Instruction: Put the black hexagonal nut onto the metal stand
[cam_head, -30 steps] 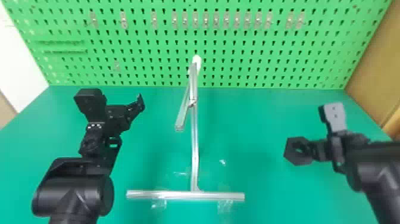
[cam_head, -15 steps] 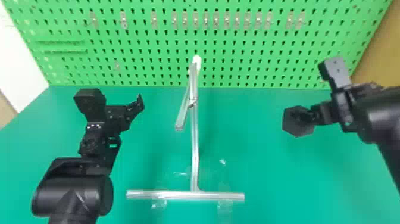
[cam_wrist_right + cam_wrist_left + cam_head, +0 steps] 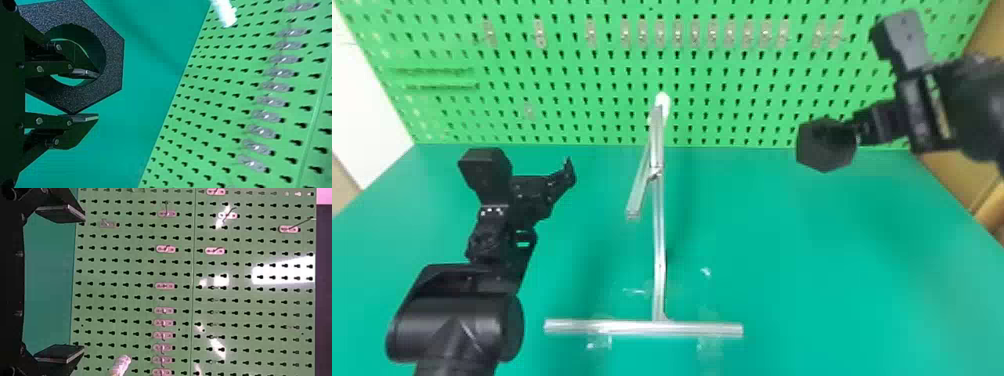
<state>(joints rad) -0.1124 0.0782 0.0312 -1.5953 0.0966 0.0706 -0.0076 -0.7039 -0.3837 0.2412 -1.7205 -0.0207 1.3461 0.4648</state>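
Note:
Held off to the right of the metal stand (image 3: 658,240) and above table level, the black hexagonal nut (image 3: 824,157) is in my right gripper (image 3: 857,131). In the right wrist view one finger passes through the hole of the nut (image 3: 114,58) and the other lies against its outer edge, so the right gripper (image 3: 98,96) is shut on the rim. My left gripper (image 3: 557,185) is parked left of the stand; in the left wrist view the left gripper (image 3: 62,284) is open with nothing between its fingers. The stand's white tip (image 3: 662,102) points toward the back.
A green pegboard (image 3: 572,85) with small metal hooks rises behind the green table (image 3: 832,280). The stand's crossbar base (image 3: 642,328) lies near the front, with pieces of clear tape (image 3: 599,342) around it. Brown panels (image 3: 977,165) stand at the right edge.
My right gripper has moved up in the head view with the nut, which now shows against the pegboard's lower part. The nut has also turned its flat face. The left arm and stand have not moved.

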